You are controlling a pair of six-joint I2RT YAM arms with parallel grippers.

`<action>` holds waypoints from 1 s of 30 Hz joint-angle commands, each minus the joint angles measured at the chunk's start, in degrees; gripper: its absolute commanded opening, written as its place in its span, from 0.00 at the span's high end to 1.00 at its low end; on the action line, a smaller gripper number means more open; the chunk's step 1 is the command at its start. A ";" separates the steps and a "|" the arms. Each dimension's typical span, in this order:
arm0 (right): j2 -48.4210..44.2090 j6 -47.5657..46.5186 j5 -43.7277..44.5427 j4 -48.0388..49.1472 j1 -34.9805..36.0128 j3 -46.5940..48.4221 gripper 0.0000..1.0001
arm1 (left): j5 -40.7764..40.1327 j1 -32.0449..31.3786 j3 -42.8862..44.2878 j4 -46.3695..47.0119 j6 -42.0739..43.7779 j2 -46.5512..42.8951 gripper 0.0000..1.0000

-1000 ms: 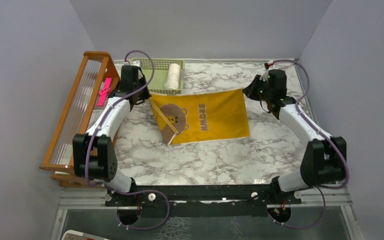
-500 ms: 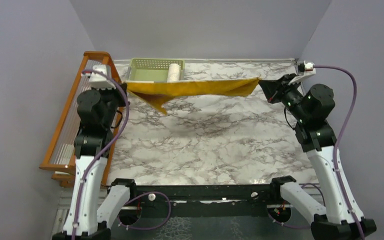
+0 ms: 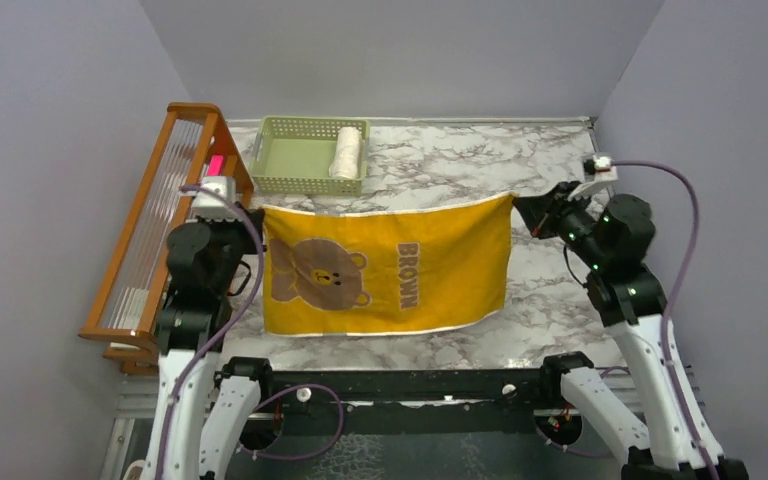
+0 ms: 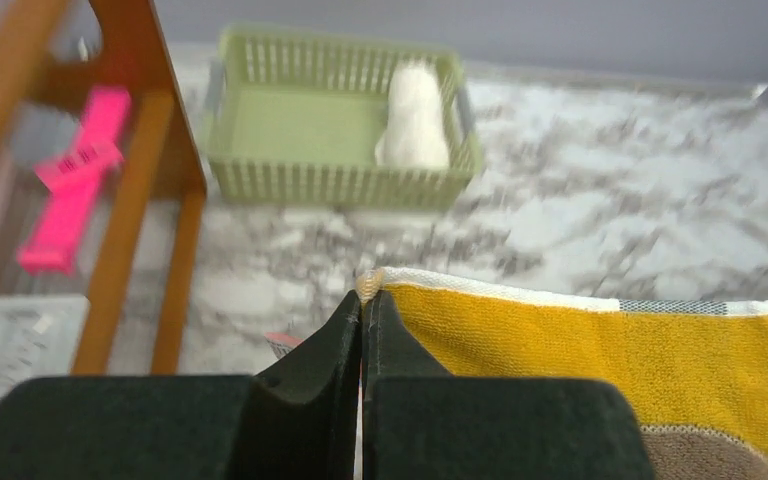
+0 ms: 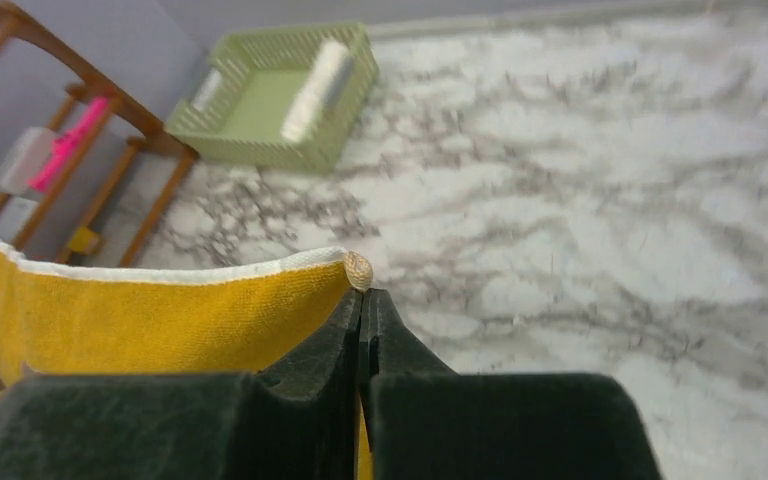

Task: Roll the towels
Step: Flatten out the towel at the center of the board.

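Observation:
The mustard-yellow towel [image 3: 390,270] with a brown bear and brown lettering hangs spread flat in the air above the marble table, white edge on top. My left gripper [image 3: 260,210] is shut on its top left corner [image 4: 368,288]. My right gripper [image 3: 516,200] is shut on its top right corner [image 5: 358,268]. The yellow cloth [image 4: 600,360] stretches right of my left jaws, and the yellow cloth [image 5: 160,320] stretches left of my right jaws. The cream-white towel [image 3: 346,152] lies as a short roll in the green basket [image 3: 290,160].
A wooden rack [image 3: 160,210] with a pink item [image 3: 216,164] stands along the left edge. The green basket [image 4: 260,180] sits at the back left of the marble table [image 3: 560,310]. Grey walls close in the back and both sides.
Both arms have lifted the yellow towel off the table and drawn it toward the near edge. It now hangs fully spread with the bear facing the top camera, rather than sagging edge-on.

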 commanded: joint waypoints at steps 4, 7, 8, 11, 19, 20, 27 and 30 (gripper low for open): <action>15.94 8.02 6.85 5.23 -0.10 -13.77 0.99 | 0.71 -0.14 -12.24 4.22 -4.08 22.66 1.00; 25.50 9.47 8.61 10.19 -0.37 -14.33 0.99 | -3.00 0.02 -8.25 5.56 -4.67 35.33 1.00; 28.82 9.67 8.91 11.37 -0.53 -13.71 0.99 | -2.29 0.04 -6.05 5.80 -4.03 39.27 1.00; 36.72 9.75 10.32 15.02 -0.69 -11.69 0.99 | 1.97 0.15 -0.21 9.39 -0.29 49.57 1.00; 52.85 9.17 13.60 18.84 -2.09 -3.65 0.99 | 8.75 1.20 17.67 7.01 6.65 71.06 1.00; 53.97 9.10 13.55 18.82 -2.36 -2.69 0.99 | 9.24 1.50 18.53 7.05 6.64 72.67 1.00; 58.49 7.57 13.81 17.74 -6.43 3.47 0.99 | 11.65 3.08 18.09 10.73 8.64 75.47 1.00; 59.01 7.79 12.79 17.42 -9.18 5.15 0.99 | 12.19 3.77 16.14 13.02 9.79 74.82 1.00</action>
